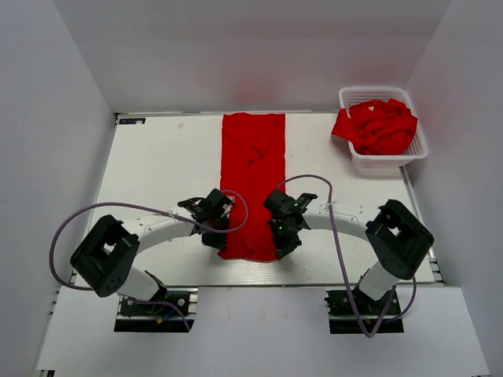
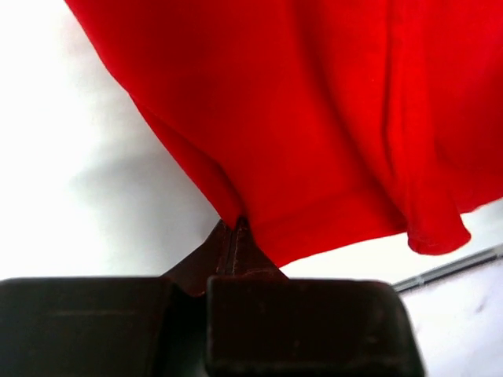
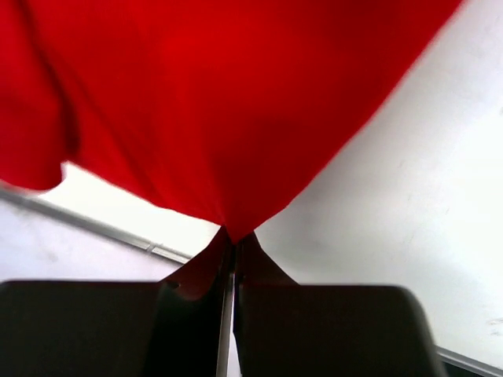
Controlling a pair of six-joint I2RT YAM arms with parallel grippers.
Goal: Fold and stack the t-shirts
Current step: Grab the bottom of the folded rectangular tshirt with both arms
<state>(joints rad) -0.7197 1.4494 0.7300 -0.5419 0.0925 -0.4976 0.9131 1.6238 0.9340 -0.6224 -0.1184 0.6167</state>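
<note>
One red shirt lies down the middle of the white worktop. It is folded lengthwise into a long narrow strip (no sleeves show), with its far end near the back edge and its near end between the two arms. The cloth is plain, with a few soft creases partway along.

The left jaws are clamped on the strip's near left corner, and the right jaws on its near right corner. Each wrist view shows the cloth pinched to a point at the tips and fanning out from there.

At the far right corner stands a white lattice basket holding a crumpled heap of more red shirts, with one fold spilling over its left rim. The number of shirts in the heap cannot be made out. From above, the wrists cover the pinched corners, and the right wrist view is blurred.
</note>
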